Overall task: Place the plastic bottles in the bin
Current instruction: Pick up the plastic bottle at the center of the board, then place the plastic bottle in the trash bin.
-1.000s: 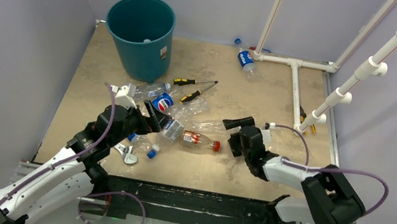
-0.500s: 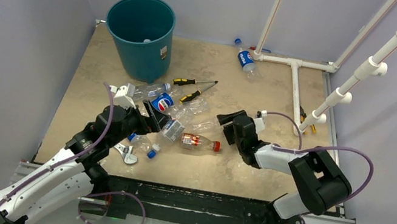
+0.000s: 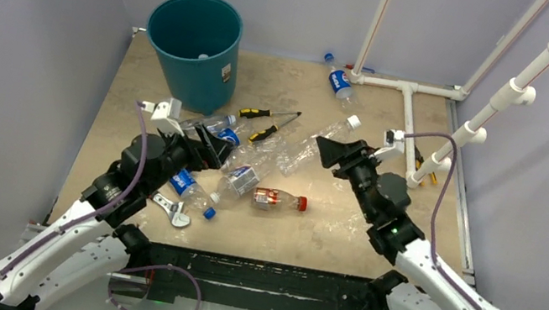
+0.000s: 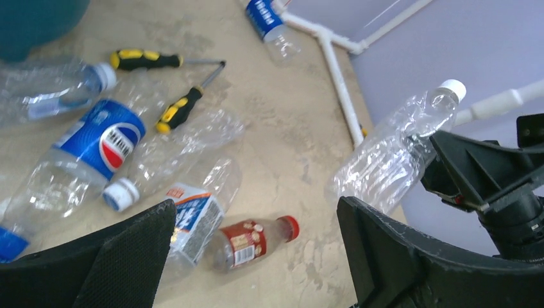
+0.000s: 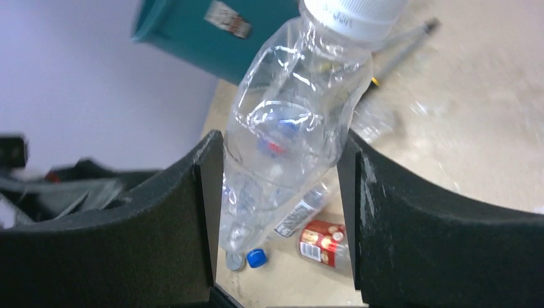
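The right tool [image 3: 333,150] is pinching a crumpled clear white-capped bottle [image 5: 292,115] across its middle. One finger is pressed to each side, the cap is tilted up and back toward the wrist, and the body appears to hang clear of the tabletop [image 3: 343,227]. Below and ahead of this tool lies a red-labelled bottle [image 3: 274,198] on its side, red cap pointing toward the right arm. The left tool [image 4: 256,205] hangs with its fingers spread wide, gripping nothing, over a loose cluster of plastic bottles. A Pepsi bottle [image 4: 96,144] lies ahead and to its left, and a crushed bottle with a white-and-blue label [image 4: 192,221] lies just beyond its left finger. Farther ahead of the left tool lie two yellow-and-black screwdrivers [image 4: 147,59]. At the far edge another Pepsi bottle [image 4: 266,16] rests beside a white pipe frame [image 4: 337,70]. The bin [image 3: 192,47] stands upright well beyond the left tool and far off to the right tool's left. A wrench [image 3: 174,212] lies behind the left tool, nearer the arm's base.
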`<state>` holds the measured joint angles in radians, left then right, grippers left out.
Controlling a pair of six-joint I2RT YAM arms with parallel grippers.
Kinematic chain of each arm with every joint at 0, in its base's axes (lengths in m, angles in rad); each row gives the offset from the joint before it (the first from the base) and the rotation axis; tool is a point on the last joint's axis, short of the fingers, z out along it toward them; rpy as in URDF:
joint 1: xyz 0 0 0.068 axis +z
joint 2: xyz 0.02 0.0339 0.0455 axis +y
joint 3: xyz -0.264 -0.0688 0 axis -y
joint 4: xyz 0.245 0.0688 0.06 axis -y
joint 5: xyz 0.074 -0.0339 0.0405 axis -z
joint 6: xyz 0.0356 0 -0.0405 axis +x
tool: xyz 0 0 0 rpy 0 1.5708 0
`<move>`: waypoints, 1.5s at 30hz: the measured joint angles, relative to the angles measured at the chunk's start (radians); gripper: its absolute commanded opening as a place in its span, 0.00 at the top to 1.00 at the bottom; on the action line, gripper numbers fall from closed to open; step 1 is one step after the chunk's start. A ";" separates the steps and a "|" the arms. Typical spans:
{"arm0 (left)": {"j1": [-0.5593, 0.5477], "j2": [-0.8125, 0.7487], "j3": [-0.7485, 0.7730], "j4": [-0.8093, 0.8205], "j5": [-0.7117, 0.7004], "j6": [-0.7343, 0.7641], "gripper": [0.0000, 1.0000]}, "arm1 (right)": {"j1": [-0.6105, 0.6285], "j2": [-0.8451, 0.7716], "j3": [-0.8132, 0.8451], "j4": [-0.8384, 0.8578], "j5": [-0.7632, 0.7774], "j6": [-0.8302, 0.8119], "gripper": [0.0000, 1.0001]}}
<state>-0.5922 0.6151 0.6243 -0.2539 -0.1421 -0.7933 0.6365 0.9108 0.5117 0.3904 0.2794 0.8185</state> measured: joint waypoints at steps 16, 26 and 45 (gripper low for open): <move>0.000 0.219 0.140 0.451 0.734 0.183 0.02 | -0.002 -0.239 0.033 0.096 -0.835 -0.296 0.45; -0.027 0.251 0.077 0.640 0.984 0.077 0.02 | -0.002 -0.177 0.033 0.282 -0.931 -0.252 0.48; -0.202 0.370 0.077 0.570 0.905 0.124 0.77 | 0.004 -0.069 0.033 0.411 -0.922 -0.190 0.27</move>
<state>-0.7944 0.9852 0.7010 0.3164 0.7631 -0.6697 0.6403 0.8413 0.5446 0.8017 -0.6430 0.6285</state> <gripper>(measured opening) 0.418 0.599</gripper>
